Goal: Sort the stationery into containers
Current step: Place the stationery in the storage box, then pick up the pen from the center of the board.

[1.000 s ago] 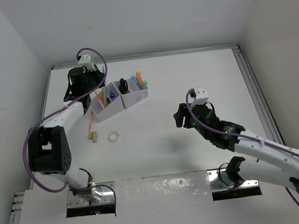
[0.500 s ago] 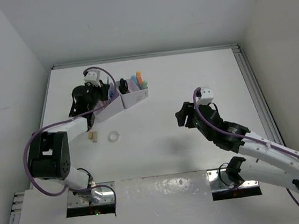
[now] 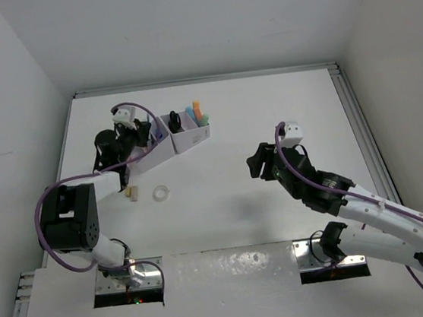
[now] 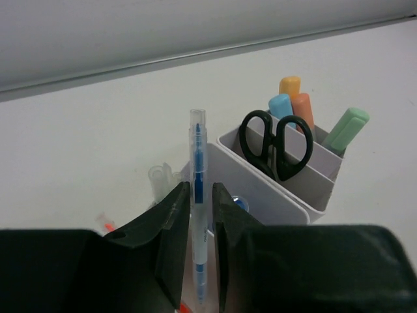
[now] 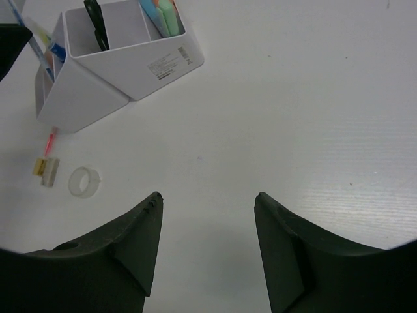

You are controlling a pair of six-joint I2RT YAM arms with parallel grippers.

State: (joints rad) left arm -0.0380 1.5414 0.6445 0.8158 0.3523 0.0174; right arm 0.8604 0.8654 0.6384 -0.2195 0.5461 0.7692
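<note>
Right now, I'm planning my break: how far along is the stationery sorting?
Done: black-handled scissors and orange, blue and green highlighters stand in the pale plastic organiser. In hand: the left gripper is letting go of a clear blue-ink pen at the organiser's end compartment. Left: a clear tape ring, small tan pieces and a thin pink stick lie on the table beside it. The right gripper is open, empty.

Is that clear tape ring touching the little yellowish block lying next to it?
Apart. The right wrist view shows a strip of white table between the tape ring and the yellowish block.
</note>
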